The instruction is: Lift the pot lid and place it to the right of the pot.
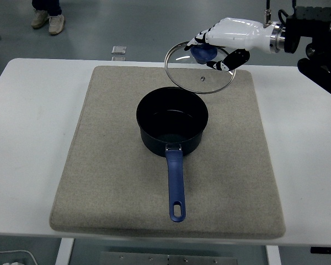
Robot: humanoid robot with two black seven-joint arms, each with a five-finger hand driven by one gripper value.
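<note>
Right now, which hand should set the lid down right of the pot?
The right hand. It already grips the lid by its blue knob, lifted clear of the pot, with bare mat on that side. No left arm shows.

1. A white bench (pixel 33 138) carried a grey mat (pixel 99 165) that covered most of its middle.
2. A dark blue pot (pixel 171 122) stood open near the mat's centre, its blue handle (pixel 176 185) pointing toward the bench's near edge.
3. The right hand (pixel 226 38), white with black fingertips, came in from the right near the far edge and gripped the blue knob (pixel 203 52) of the glass lid (pixel 201 77).
4. The lid hung tilted in the air, clear of the pot, above the mat's far side and right of the pot's centre.
5. A person's shoes (pixel 48 21) showed on the floor beyond the bench's far left corner, with a small clear object (pixel 119 50) on the floor nearby.
</note>
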